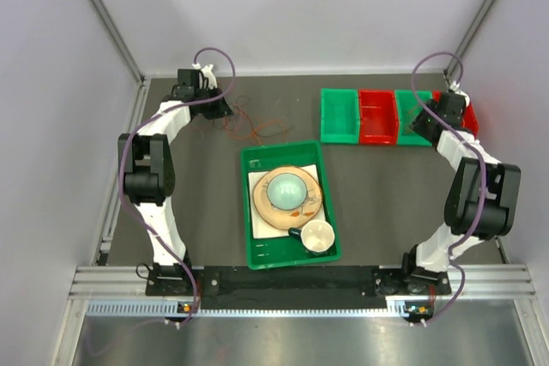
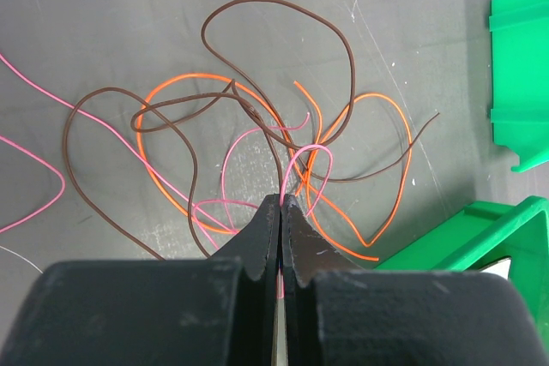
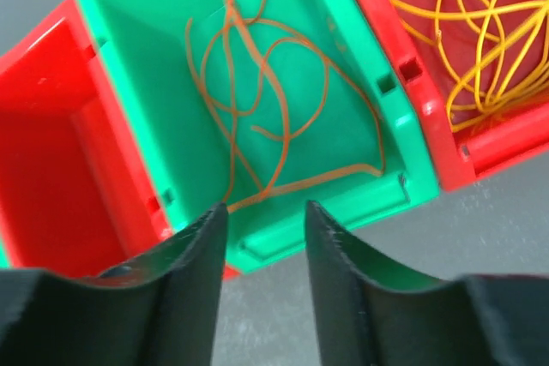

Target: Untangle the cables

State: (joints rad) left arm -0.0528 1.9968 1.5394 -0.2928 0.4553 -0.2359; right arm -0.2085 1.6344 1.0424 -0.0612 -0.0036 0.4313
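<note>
Driving this one remotely, here's where I'm at. The tangle (image 1: pixel 249 126) sits on the dark table (image 1: pixel 386 186) in the upper left of the overhead view, just off the left arm's wrist. In the left wrist view, the left gripper (image 2: pixel 281 203) has its fingers pressed together with no gap showing. A pink wire (image 2: pixel 310 147) comes out right at the tips, so I'd say it's pinched on that strand. The pink loops up and curls back down through the middle of the pile. A brown wire (image 2: pixel 283 3) and an orange wire (image 2: pixel 193 77) cross it in several spots.

Handling-wise, this stuff looks feather-light, thin and floppy. It has enough spring to hold its loops, but no stiffness to push against. My guess is that pulling on one strand drags the whole nest along rather than sliding free, and a wire this thin could slip out of the pads. Best grab is probably near a free end or an outer loop, not the crossing-heavy centre. The brown's big upper loop looks the most open.

The right gripper (image 3: pixel 264 216) is partly open with nothing in it, hovering over a green bin (image 3: pixel 137 57) that holds orange strands (image 3: pixel 257 83). The red bin (image 3: pixel 480 147) at upper right holds yellow wires (image 3: pixel 463 32).
</note>
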